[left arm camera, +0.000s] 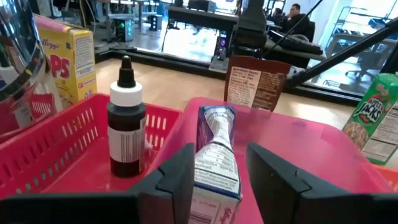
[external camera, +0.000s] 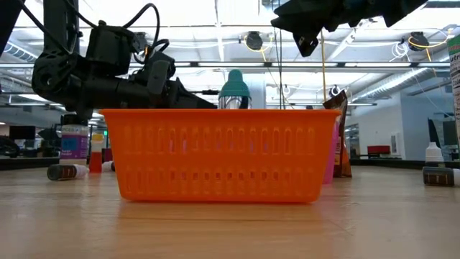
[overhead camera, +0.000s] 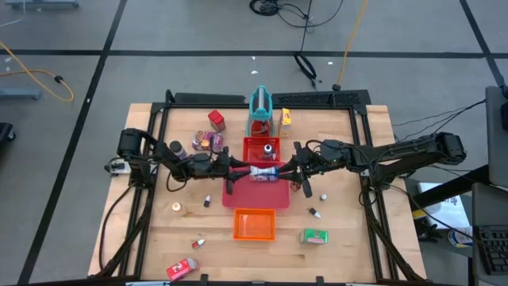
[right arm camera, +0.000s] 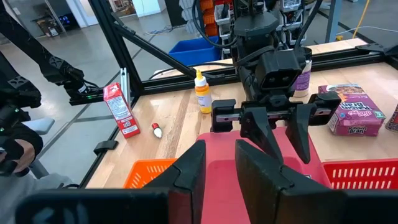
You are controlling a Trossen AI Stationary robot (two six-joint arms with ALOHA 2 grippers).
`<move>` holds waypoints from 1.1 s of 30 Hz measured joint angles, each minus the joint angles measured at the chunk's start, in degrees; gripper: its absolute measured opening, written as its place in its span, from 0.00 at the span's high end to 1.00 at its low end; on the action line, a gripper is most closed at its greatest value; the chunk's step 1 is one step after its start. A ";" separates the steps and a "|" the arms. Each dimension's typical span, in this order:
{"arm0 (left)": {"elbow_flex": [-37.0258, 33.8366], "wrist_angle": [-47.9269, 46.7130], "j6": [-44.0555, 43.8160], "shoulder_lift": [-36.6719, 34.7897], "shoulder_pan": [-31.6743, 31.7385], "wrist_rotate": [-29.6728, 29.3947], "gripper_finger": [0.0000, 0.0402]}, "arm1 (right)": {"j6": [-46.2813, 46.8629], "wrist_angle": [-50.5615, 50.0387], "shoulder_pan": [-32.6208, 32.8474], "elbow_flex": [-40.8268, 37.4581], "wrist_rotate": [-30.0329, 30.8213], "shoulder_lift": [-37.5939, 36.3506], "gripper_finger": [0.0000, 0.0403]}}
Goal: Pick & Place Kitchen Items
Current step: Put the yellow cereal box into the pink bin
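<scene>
The left gripper [left arm camera: 214,177] stands apart around the blue-white carton [left arm camera: 214,158], lying in the red tray [left arm camera: 323,134]. It should lift straight clear. The right gripper [right arm camera: 217,165] hovers empty, slightly apart.

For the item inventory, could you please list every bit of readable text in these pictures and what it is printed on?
"Kellogg's" and "PS": yellow cereal box.
"Apple Jacks", partly cut off: green cereal box.
Fine print on the brown packet, the blue-white carton, the dark dropper bottle, the red carton and the pink-purple box: too small or blurred to read.
</scene>
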 joint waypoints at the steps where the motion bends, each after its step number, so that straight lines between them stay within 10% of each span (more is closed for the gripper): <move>1: 0.00 0.05 0.21 0.00 0.00 0.02 0.63 | 0.02 -0.01 0.00 0.00 0.00 0.00 0.81; 7: 0.00 2.71 1.40 0.00 -0.02 0.07 0.63 | 1.37 -0.84 0.00 0.00 1.57 0.00 0.81; 21: 0.02 6.46 1.41 0.00 -0.24 4.00 0.63 | 5.12 -9.52 -5.72 0.00 28.38 0.44 0.74; 33: 0.02 6.37 -0.16 0.00 -0.35 6.64 0.63 | 4.46 -7.64 -14.82 0.00 28.50 8.52 0.49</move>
